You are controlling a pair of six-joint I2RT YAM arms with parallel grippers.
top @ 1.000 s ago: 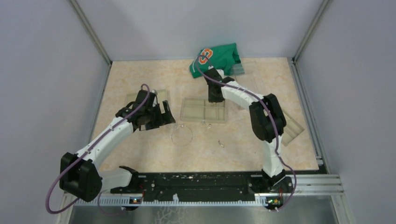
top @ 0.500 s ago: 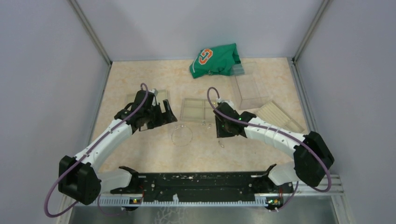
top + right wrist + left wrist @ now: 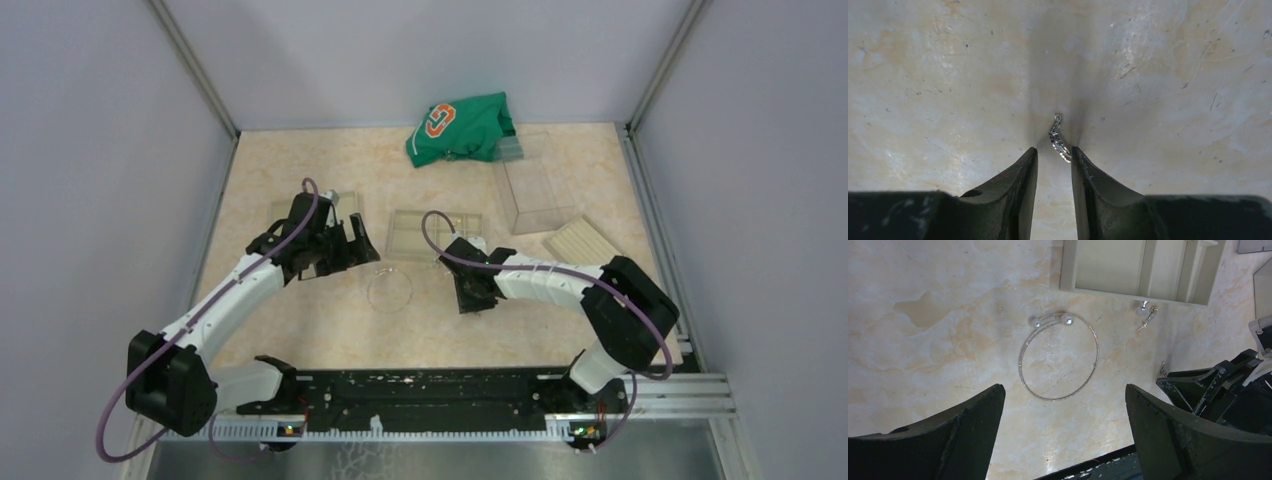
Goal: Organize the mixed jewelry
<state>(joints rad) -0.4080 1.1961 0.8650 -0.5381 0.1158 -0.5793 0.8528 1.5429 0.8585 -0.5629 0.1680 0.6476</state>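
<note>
Seemingly mid-pickup of small curved earring [image 3: 1058, 140]; right gripper [image 3: 1054, 149] narrowly parted astride it, unclamped; left gripper [image 3: 1063, 388] wide, empty; next, probably: close squarely, lift.

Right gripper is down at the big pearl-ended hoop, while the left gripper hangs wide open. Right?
Not quite. The right gripper is down at a small curved earring piece, as the right wrist view shows; the pearl-ended hoop lies apart, under the left gripper, which does hang wide open.
</note>
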